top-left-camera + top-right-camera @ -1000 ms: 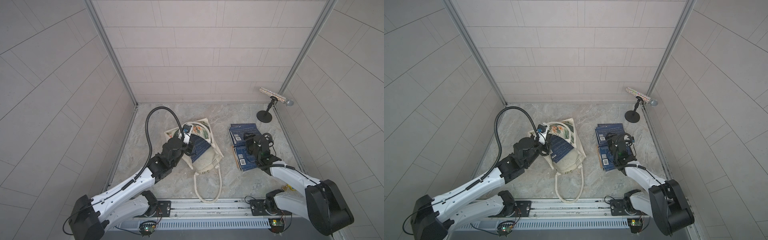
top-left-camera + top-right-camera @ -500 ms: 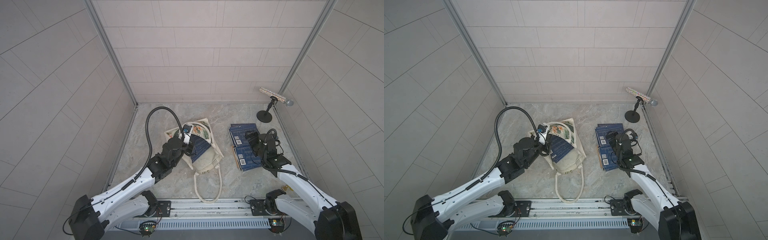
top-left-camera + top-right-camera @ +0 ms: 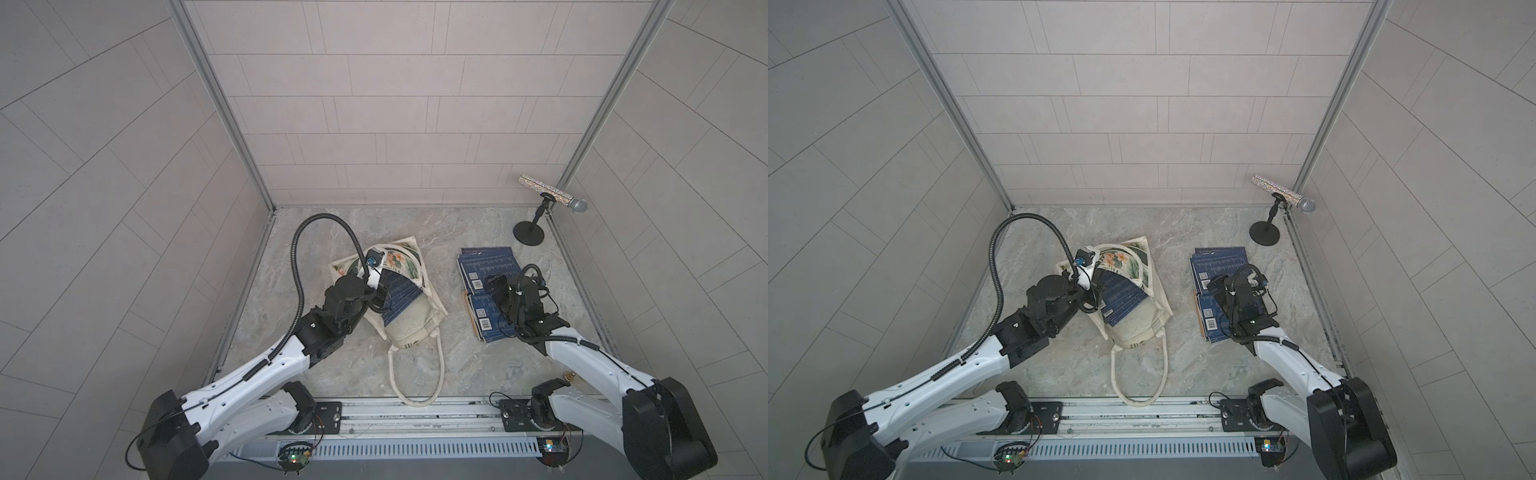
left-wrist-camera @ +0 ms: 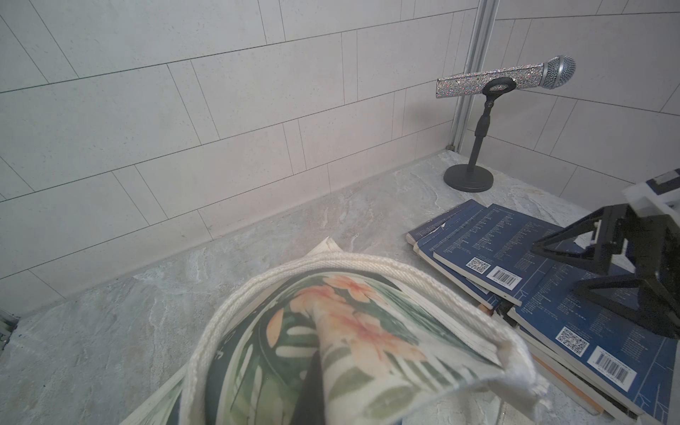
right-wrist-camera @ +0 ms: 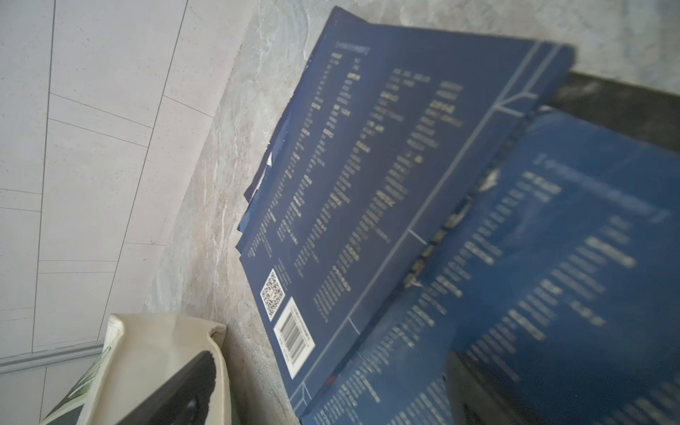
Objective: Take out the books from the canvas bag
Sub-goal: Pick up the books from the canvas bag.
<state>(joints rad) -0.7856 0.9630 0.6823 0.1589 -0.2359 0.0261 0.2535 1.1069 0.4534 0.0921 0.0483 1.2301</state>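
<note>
Marble-look desk (image 3: 374, 232), tiled walls (image 3: 374, 124) on three sides. Mid-desk: canvas bag (image 3: 409, 328), one rope handle (image 3: 417, 402) trailing toward the arm bases. The left gripper (image 3: 381, 296) is pinched tight on the bag's printed fabric, holding it raised. One navy book (image 3: 399, 297) shows inside. Off beside the bag, right gripper (image 3: 494, 302) spread wide over stacked books (image 3: 488, 266); grips nothing, contact unclear.

The mouth of the canvas bag (image 3: 409, 328) is being pinched by the left gripper (image 3: 383, 289), a navy book (image 3: 399, 293) being exposed inside. Right of the bag, stacked books (image 3: 488, 262) are being overhung by the wide-spread right gripper (image 3: 498, 296).
</note>
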